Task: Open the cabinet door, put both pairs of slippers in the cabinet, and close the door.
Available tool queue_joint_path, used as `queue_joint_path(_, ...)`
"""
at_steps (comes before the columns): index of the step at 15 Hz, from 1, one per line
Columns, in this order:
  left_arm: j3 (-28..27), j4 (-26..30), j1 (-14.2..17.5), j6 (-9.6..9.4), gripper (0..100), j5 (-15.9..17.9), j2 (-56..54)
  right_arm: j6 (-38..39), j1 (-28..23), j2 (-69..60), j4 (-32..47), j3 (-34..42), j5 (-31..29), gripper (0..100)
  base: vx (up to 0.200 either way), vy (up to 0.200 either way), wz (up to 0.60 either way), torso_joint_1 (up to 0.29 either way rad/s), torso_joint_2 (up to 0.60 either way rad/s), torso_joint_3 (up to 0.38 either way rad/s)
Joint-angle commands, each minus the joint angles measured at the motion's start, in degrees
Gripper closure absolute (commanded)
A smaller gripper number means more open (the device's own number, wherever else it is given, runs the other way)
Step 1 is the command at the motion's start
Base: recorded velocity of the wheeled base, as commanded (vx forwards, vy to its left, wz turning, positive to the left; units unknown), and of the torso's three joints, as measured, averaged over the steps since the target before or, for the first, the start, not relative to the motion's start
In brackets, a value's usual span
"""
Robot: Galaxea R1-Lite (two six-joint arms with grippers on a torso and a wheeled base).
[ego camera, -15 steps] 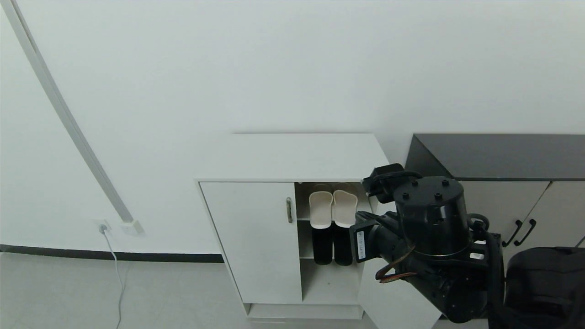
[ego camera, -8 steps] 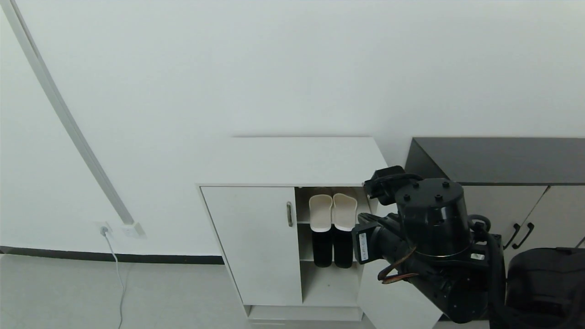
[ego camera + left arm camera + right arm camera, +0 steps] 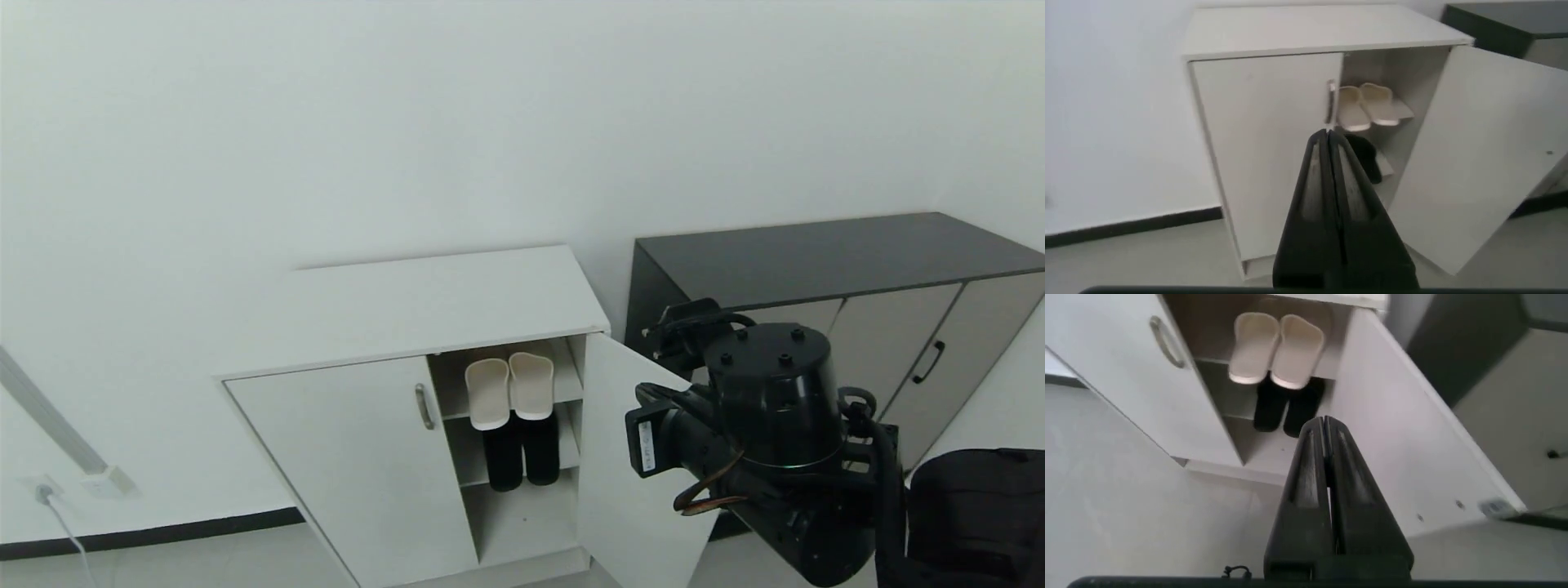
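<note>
The white cabinet (image 3: 441,302) stands against the wall with its right door (image 3: 629,465) swung open and its left door shut. Inside, a white pair of slippers (image 3: 510,388) lies on the upper shelf and a black pair (image 3: 522,457) on the shelf below. In front of the shut left door, my left gripper (image 3: 1328,135) is shut on nothing, with the white pair (image 3: 1368,106) beyond it. Facing the opening is my right gripper (image 3: 1325,423), shut and empty, the open door (image 3: 1404,433) beside it and both pairs (image 3: 1276,347) ahead.
A dark-topped cabinet (image 3: 816,253) with shut grey doors stands just right of the open door. The left door carries a metal handle (image 3: 424,406). A wall socket with a cable (image 3: 45,492) sits low at the far left. Bare floor lies before the cabinet.
The whole head view has shifted, so the camera moved and the cabinet now sits further left. Slippers and open door stand as before. My right arm has moved along with the camera.
</note>
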State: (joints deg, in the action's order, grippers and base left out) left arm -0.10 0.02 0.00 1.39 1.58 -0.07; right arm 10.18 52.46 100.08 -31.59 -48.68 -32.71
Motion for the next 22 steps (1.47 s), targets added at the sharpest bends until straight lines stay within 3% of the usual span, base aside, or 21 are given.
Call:
queue_joint_path(1,0.01,-0.02,0.09,0.02,100,-0.09,0.07,0.02,-0.16,0.11,-0.05,-0.01,0.01,100,0.0,0.0,0.0,0.0,0.0,0.0)
queue_joint_path(7,0.01,-0.02,0.09,0.02,100,0.0,0.07,0.02,-0.42,0.2,-0.05,0.16,0.01,100,0.0,0.0,0.0,0.0,0.0,0.0)
queue_joint_path(13,0.01,-0.02,0.09,0.02,100,-0.09,0.07,0.02,-0.6,0.64,-0.32,0.34,0.1,100,-0.2,0.0,0.0,0.005,0.0,-0.002)
queue_joint_path(15,0.01,-0.02,0.09,-0.07,100,-0.18,0.07,0.02,-1.3,1.08,-0.41,0.25,0.1,100,0.0,0.0,0.0,0.0,0.0,0.0)
queue_joint_path(20,0.01,-0.02,0.09,-0.07,100,-0.18,0.07,-4.03,-13.7,5.12,0.21,-7.49,5.81,100,0.0,0.0,0.0,0.0,0.0,0.0)
queue_joint_path(22,0.01,-0.02,0.09,-0.07,100,0.0,0.07,-3.94,-19.5,8.46,7.33,-16.63,7.39,100,0.0,0.0,0.0,0.0,0.0,0.0)
